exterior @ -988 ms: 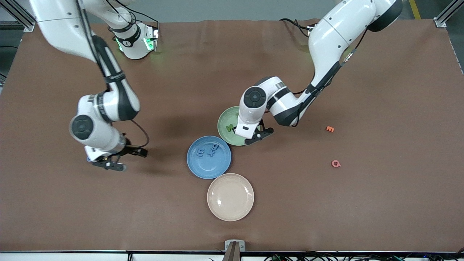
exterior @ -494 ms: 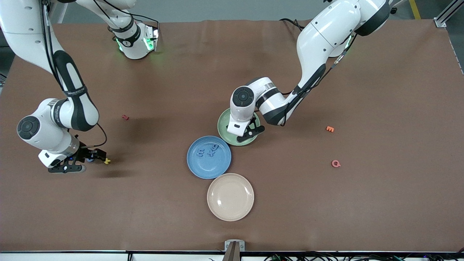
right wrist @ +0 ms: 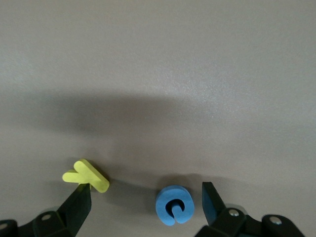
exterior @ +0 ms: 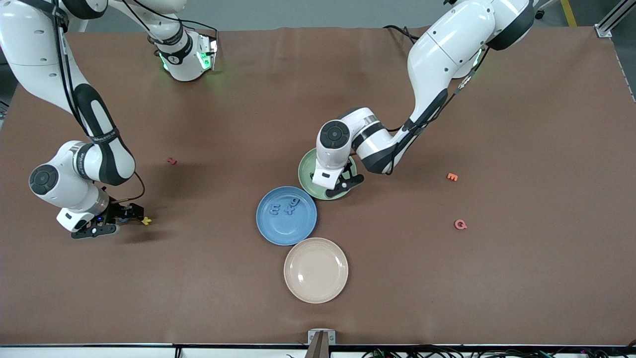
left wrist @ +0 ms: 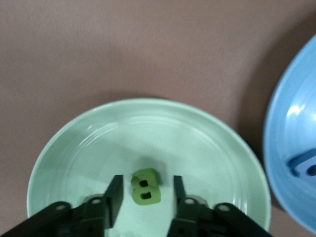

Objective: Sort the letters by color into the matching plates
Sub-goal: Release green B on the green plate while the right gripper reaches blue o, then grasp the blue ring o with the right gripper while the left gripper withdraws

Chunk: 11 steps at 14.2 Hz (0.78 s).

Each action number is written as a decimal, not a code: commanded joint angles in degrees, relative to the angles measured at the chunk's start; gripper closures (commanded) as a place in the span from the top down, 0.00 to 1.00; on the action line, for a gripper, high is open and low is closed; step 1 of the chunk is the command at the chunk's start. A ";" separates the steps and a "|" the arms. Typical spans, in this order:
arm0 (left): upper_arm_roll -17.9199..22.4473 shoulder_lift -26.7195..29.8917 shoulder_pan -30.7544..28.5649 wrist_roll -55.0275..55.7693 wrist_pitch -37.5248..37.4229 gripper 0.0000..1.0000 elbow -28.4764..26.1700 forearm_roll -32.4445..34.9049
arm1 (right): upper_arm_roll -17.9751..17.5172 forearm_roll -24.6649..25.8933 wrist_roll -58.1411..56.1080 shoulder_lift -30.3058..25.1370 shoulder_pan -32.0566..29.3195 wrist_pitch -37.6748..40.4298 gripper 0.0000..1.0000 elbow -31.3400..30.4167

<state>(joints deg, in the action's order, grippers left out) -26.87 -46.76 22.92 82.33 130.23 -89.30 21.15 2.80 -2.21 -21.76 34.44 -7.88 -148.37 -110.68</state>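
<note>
The left gripper hangs over the pale green round plate, its fingers parted, not touching the small green foam letter B between them. The right gripper is low at the worktop's right-arm end, spread wide around a blue foam letter c; one finger overlaps in view a yellow foam letter.

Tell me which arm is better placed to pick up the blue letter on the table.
The right: its open right gripper brackets the blue letter. The left gripper is over the green plate.
</note>
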 commanded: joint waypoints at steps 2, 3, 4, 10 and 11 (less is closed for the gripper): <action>-0.11 3.86 -1.82 -0.50 -1.39 0.87 0.18 -0.49 | -1.13 0.45 -2.67 0.98 -2.57 -0.52 0.99 0.82; -0.11 5.09 -2.35 -1.03 -1.39 0.92 -0.09 -0.49 | -1.13 0.45 -3.20 1.24 -2.75 -0.52 0.98 0.82; -0.11 6.67 -3.14 -3.29 -1.47 0.98 -0.79 -0.40 | -1.13 0.45 -3.29 1.59 -2.84 -0.61 0.97 0.82; -5.46 19.76 -15.60 -20.96 -6.30 0.99 -11.58 -1.63 | -1.13 0.45 -3.38 2.30 -3.37 -0.61 0.50 0.47; -7.38 21.95 -19.19 -23.68 -6.92 0.99 -13.69 -1.72 | -1.13 0.45 -3.38 2.47 -3.54 -0.70 0.34 0.47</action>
<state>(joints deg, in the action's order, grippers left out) -31.19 -31.76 9.63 63.56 123.93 -95.57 20.72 2.78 -2.20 -23.91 35.42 -9.89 -148.36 -110.42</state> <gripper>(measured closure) 0.004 0.348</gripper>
